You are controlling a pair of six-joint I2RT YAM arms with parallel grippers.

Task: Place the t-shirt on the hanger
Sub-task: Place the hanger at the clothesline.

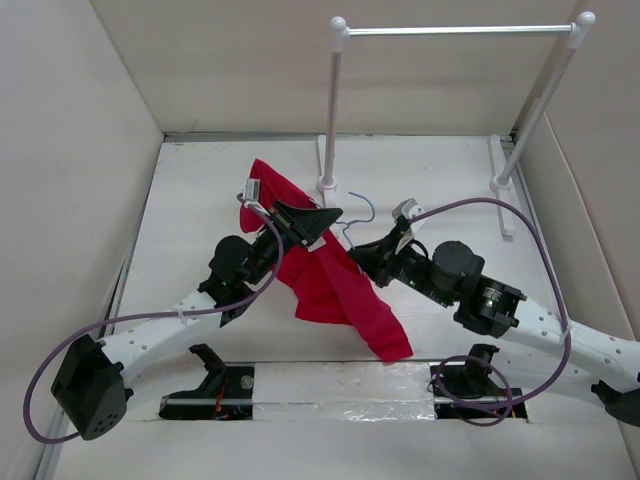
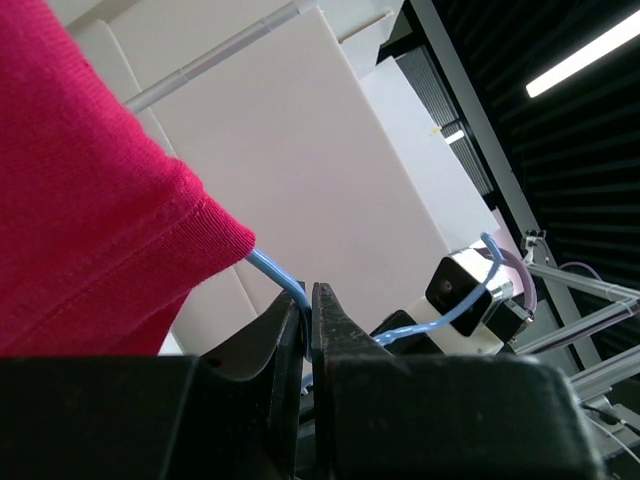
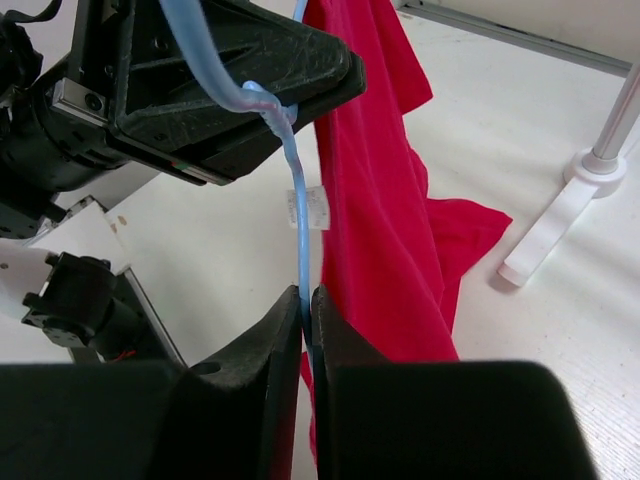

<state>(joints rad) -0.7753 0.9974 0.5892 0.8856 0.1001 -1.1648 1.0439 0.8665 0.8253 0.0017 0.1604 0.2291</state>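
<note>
The red t-shirt hangs in a long crumpled drape between the two arms above the table. The pale blue wire hanger is partly inside it; its hook, neck and part of a shoulder wire show in the top view. My left gripper is shut on the hanger wire where it leaves the t-shirt's hem. My right gripper is shut on another stretch of the hanger wire, with the t-shirt hanging just beside it. The left gripper's black fingers show in the right wrist view, closed on the wire.
A tall white rail stand with ball-topped posts stands at the back, its feet just behind the t-shirt. Beige walls enclose the white table on the left, back and right. Purple cables loop by each arm.
</note>
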